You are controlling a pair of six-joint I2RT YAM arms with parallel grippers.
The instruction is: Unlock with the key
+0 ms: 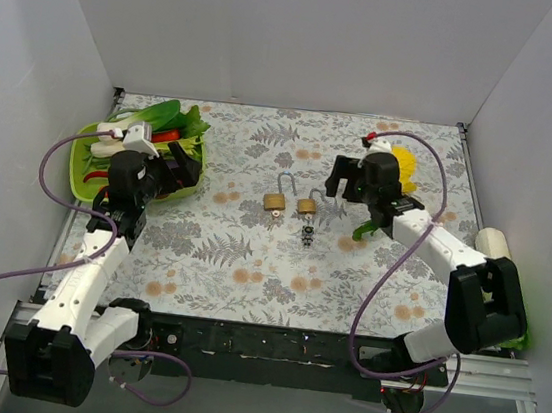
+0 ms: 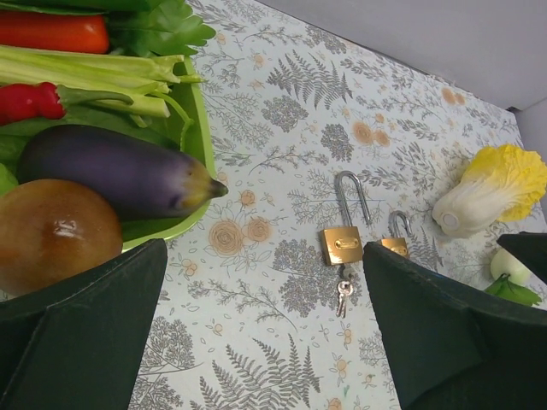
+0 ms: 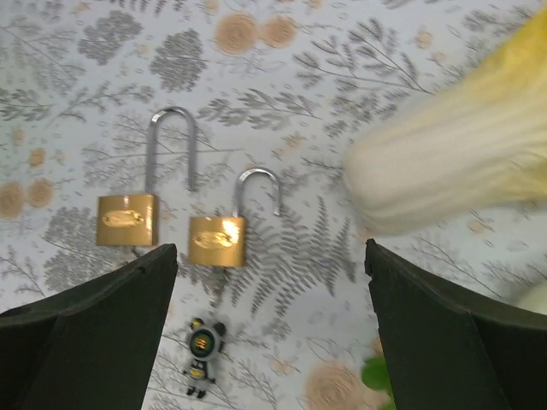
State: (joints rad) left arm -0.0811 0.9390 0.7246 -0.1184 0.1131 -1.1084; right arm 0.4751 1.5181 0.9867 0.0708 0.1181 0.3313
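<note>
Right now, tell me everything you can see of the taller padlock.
The taller padlock lies flat on the leaf-patterned cloth near the table's middle, left of the shorter padlock, apart from it. Its square body looks like brass, with an oval stamp on the face. The long silvery hoop points away from the arms; one leg ends outside the body, so it looks open. Small silvery keys lie at its bottom edge. Nothing else touches it.

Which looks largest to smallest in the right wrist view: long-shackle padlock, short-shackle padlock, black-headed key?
1. long-shackle padlock
2. short-shackle padlock
3. black-headed key
The padlock bodies look nearly alike; shackle length separates them.
</note>
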